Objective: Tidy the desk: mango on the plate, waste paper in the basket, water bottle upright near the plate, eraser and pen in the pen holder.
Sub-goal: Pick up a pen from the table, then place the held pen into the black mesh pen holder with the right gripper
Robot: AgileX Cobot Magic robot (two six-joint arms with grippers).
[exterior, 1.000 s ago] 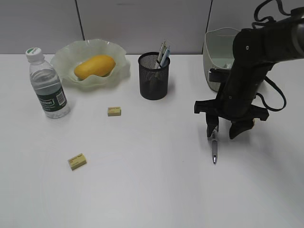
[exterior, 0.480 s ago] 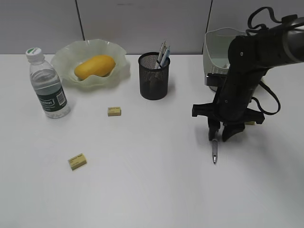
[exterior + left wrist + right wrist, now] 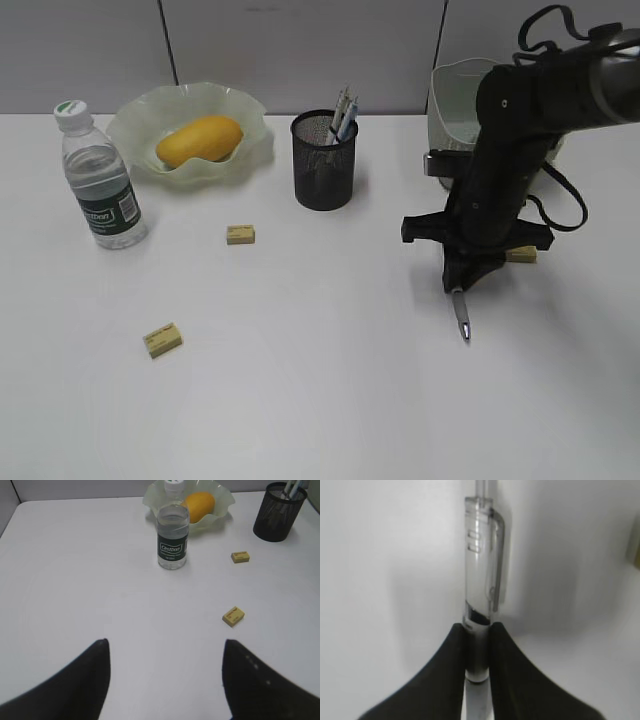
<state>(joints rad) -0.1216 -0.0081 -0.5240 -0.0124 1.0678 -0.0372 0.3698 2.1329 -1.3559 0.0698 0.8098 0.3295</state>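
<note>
Right gripper clenched on pen, fingers pinching barrel near its middle; clear clip end pointing away in wrist view. Pen tip down toward desk at 5 o'clock of pen holder; contact with desk hard to tell. Left gripper spread wide, nothing between fingers, hovering over bare desk.

Mango sitting in plate at 10 o'clock of scene. Water bottle upright, just at 8 o'clock of plate. Pen holder at 3 o'clock of plate, pens inside. Basket at 2 o'clock, partly behind right arm. Near eraser at 7 o'clock of pen holder; far eraser at 4 o'clock of bottle; third eraser just beside right gripper at 3 o'clock. Waste paper not discernible.
</note>
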